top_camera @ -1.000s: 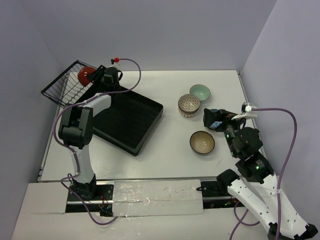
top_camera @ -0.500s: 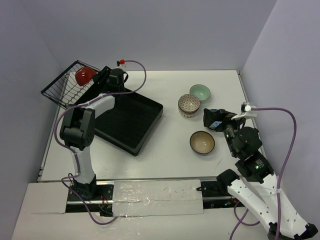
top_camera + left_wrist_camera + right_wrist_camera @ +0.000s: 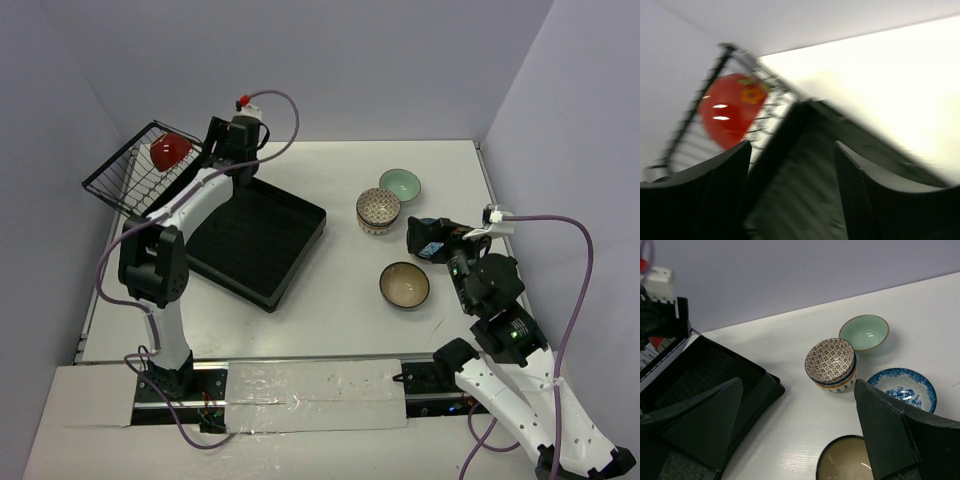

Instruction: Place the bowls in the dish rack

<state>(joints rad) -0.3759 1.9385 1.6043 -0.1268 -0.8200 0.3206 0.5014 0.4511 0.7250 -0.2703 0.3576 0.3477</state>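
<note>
One red bowl (image 3: 170,150) sits in the wire basket (image 3: 118,178) at the far-left end of the dish rack (image 3: 262,238). It lies at about 9 o'clock from the left hand (image 3: 790,150), just beside it. That hand's fingers are spread apart with nothing between them, and only the black tray edge shows in the gap. The other bowls are on the counter (image 3: 330,325), well apart from the rack and all near the right hand (image 3: 799,390), so the right arm is clearly the nearer one for the next pick. In the overhead view the lattice-patterned bowl (image 3: 830,360), stacked on others, lies at about 10 o'clock from that hand. The mint green bowl (image 3: 864,333) is just beyond at 11 o'clock, and the cream-lined brown bowl (image 3: 404,285) is close by at 7 o'clock. A blue-and-white bowl (image 3: 902,389) shows partly hidden under the right hand, right of the stack. The right hand is wide open, empty and touching nothing. The bowls are round, so no approach side is favoured; a pinch on the rim looks likely.
</note>
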